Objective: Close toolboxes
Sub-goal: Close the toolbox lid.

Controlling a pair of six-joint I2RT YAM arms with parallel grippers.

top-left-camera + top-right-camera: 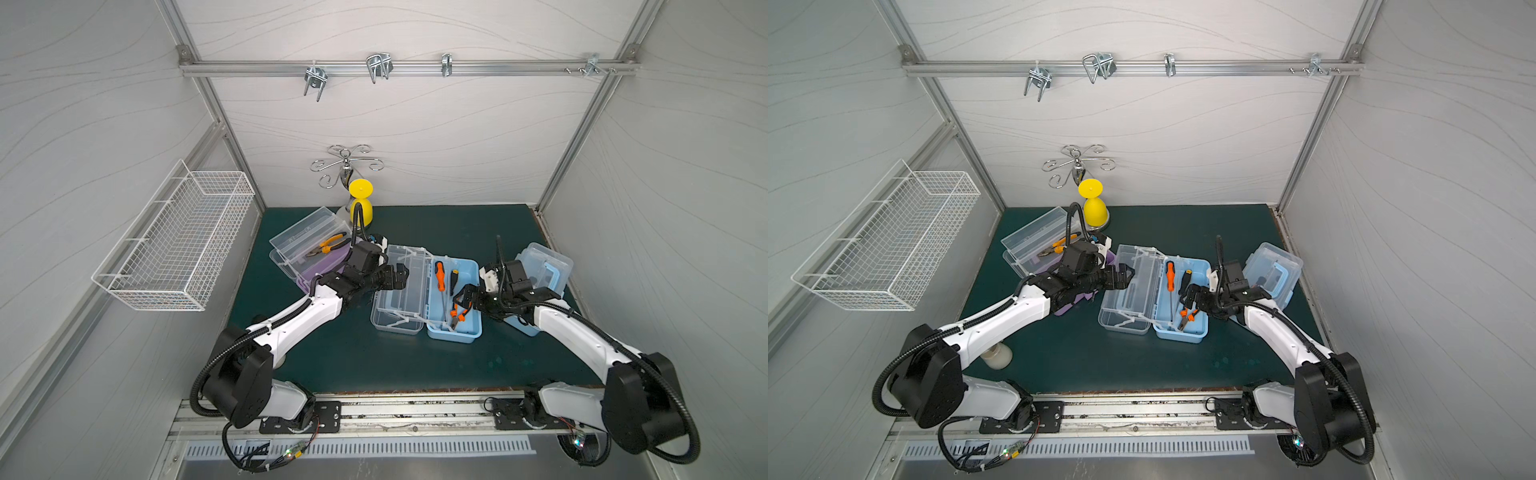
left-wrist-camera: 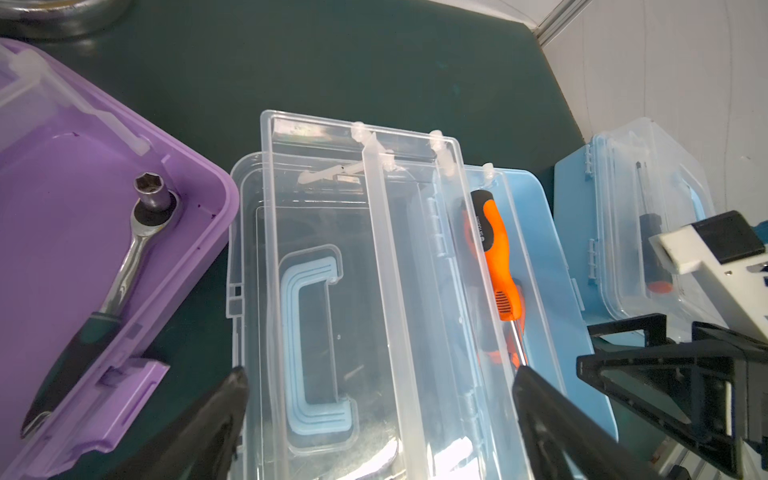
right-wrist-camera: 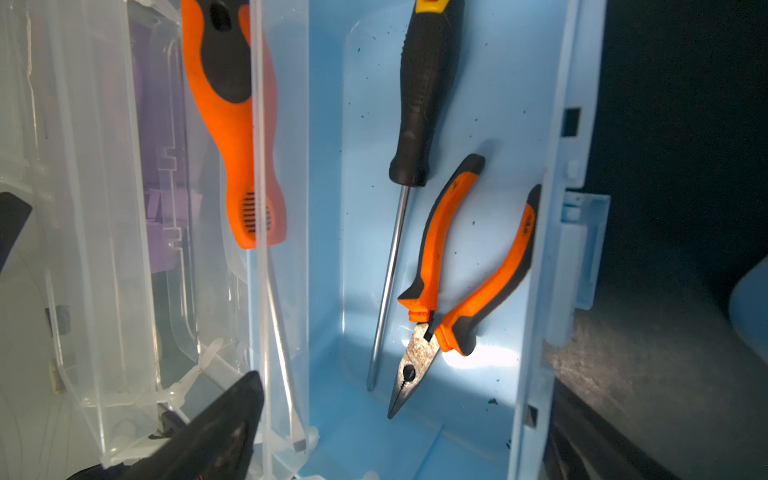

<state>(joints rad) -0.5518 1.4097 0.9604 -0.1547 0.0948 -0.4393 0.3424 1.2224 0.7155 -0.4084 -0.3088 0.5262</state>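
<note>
Middle blue toolbox (image 1: pixel 468 270) lies open. We hover left gripper (image 1: pixel 401 277), spread wide, over its clear lid (image 1: pixel 390 320); right gripper (image 1: pixel 466 297), also wide, near pliers (image 1: pixel 457 316).

My left gripper (image 1: pixel 1126 277) hangs at the outer edge of the clear lid (image 1: pixel 1121 316) of the middle blue toolbox (image 1: pixel 1200 272), jaws spread, holding nothing. That box lies open on the green mat (image 1: pixel 1100 365), its lid folded out beside the blue base. My right gripper (image 1: pixel 1190 296), jaws also apart, hangs above the base, over the tools lying in it: an orange screwdriver (image 1: pixel 1170 277), a black screwdriver (image 1: pixel 1185 279) and orange pliers (image 1: pixel 1187 316). Behind my left arm the purple toolbox (image 1: pixel 1034 249) stands open too, yellow-handled pliers (image 1: pixel 1059 248) inside. Beside my right arm the other blue toolbox (image 1: pixel 1273 266) has its lid down.
</note>
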